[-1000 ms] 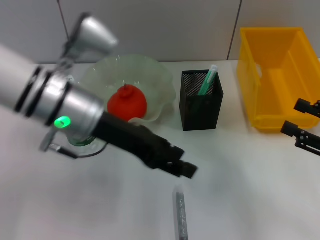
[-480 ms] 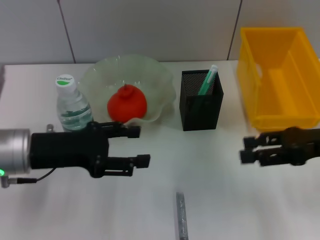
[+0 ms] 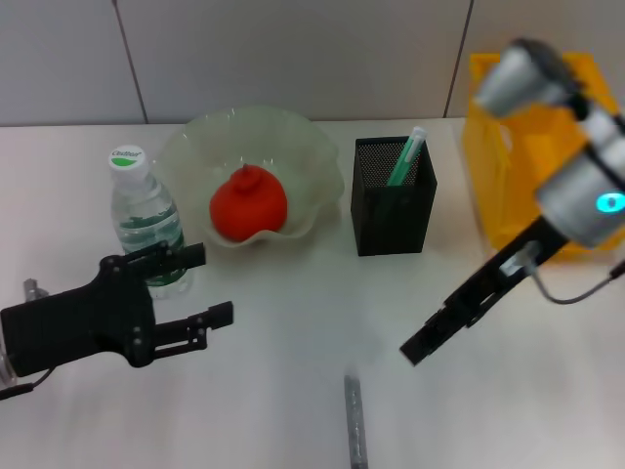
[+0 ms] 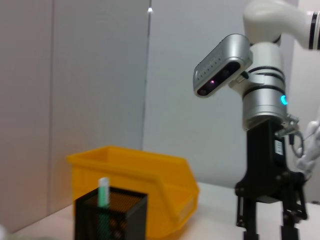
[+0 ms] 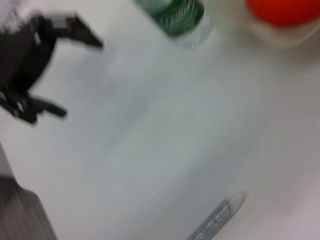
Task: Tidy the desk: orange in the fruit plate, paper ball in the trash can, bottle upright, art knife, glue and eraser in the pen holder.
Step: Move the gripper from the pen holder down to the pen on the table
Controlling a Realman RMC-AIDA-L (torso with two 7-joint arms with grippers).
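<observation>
We judge the glue (image 3: 354, 422) is next: our right end effector (image 3: 422, 344) hangs above it, open and empty. It must descend and clasp it; our left end effector (image 3: 200, 285) waits released beside the bottle (image 3: 145, 221).

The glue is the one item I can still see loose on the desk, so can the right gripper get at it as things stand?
Probably yes. The glue lies flat on bare table with nothing touching it, and the right gripper hangs just beside and above it. The left gripper sits well off near the bottle.
</observation>
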